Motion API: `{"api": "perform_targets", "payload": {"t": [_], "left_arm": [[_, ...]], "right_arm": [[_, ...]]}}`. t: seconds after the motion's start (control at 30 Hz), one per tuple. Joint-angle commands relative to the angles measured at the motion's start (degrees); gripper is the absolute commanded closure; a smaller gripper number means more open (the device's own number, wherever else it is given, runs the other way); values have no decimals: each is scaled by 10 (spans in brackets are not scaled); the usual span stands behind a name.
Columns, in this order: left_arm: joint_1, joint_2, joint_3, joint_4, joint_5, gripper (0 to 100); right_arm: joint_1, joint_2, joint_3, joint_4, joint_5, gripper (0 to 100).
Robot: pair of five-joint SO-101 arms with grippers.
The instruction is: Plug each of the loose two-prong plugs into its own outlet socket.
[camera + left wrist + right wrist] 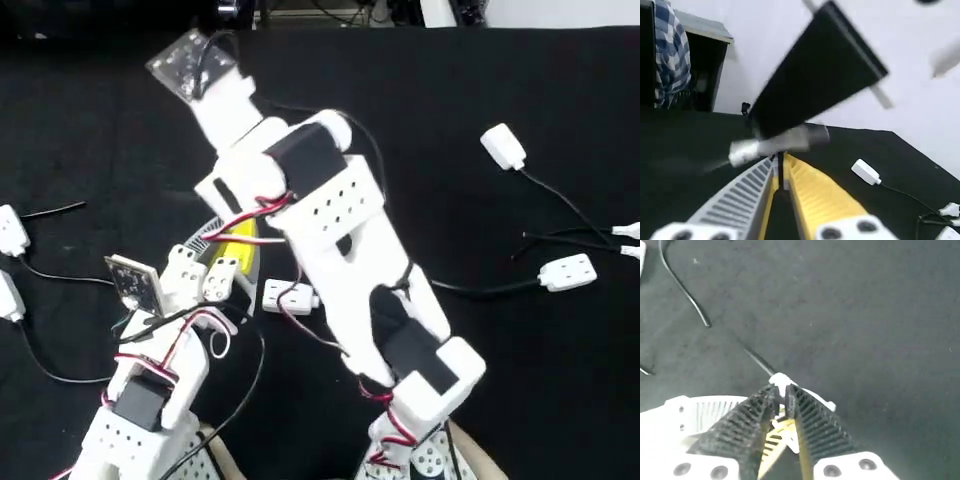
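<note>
Right gripper (pixel 784 390): ribbed black fingers (pixel 820 425) pinched tight on a small white plug (pixel 781 380). It is gripped at the body, likely so the prong end stays free to steer; prongs hidden. Thin black cord (pixel 757 360) trails off over the table (pixel 450 80), matte black cloth. Just beneath, left gripper (pixel 780 162): grey ribbed finger (pixel 735 200) and yellow finger (pixel 820 200) drawn to a narrow slit with a dark thread-line inside. What it holds, cannot tell; probably steadying. Nearest outlet socket (pixel 290 295), blocky white plastic, lies just beside both claws. Second outlet (pixel 567 272) and a rounded white block (pixel 503 147) on its own cord, perhaps another plug, lie well apart.
</note>
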Motion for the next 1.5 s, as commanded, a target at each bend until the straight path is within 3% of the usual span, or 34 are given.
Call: {"api": "perform_targets", "payload": {"t": [0.0, 0.17, 0.4, 0.6, 0.73, 0.97, 1.2, 1.37, 1.47], "left_arm": [[-2, -3, 9, -11, -3, 970], [-2, -3, 9, -10, -3, 970], [-15, -4, 9, 57, -3, 970], [-179, -4, 9, 69, -3, 970], [-274, -4, 9, 94, -1, 970], [-299, -3, 9, 104, 0, 970], [-298, -4, 9, 152, -2, 970], [-298, -4, 9, 154, -2, 970], [-300, -4, 9, 155, -2, 970]], "right_arm": [[-7, -36, 6, 8, 2, 988], [4, -34, 6, 7, 2, 988], [39, -30, 15, -20, 1, 979], [105, 7, 65, -24, -23, 864], [147, 37, 135, -11, 10, 858], [191, 74, 249, 3, 83, 855], [165, 76, 335, 0, 55, 855], [89, 74, 376, 0, -41, 854], [50, 74, 375, -1, -41, 854]]}}
